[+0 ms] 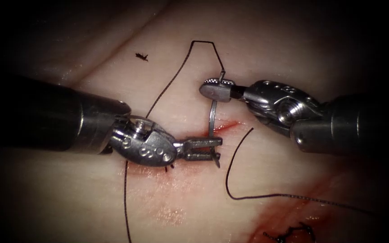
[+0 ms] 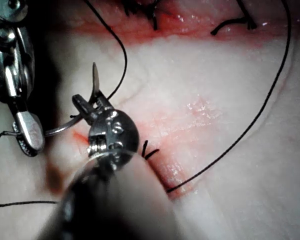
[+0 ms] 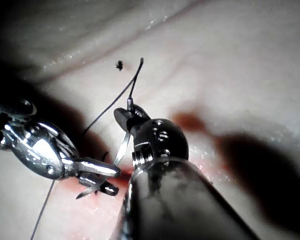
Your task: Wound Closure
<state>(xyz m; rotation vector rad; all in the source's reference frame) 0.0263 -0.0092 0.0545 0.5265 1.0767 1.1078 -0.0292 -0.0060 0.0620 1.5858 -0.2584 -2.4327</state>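
Note:
The curved needle [image 1: 212,114] hangs above the cut [image 1: 227,126], out of the tissue [image 1: 190,211]. My right tool [image 1: 216,87] comes in from the right and is shut on the needle near its tail, where the thread [image 1: 172,80] is attached. My left tool [image 1: 209,149] reaches from the left, its jaws open on either side of the needle just behind the free tip [image 1: 217,164]. In the left wrist view the needle tip [image 2: 95,75] pokes up past the left tool [image 2: 93,104]. The right wrist view has the needle [image 3: 122,146] running down from the right tool [image 3: 130,114].
The thread rises from the needle's tail, bends left, passes behind the left tool and runs down the tissue [image 1: 125,202]. A second strand [image 1: 248,196] curves right of the cut. Cut stitch ends [image 1: 169,167] sit under the left tool; another knot [image 1: 289,234] lies in red fluid.

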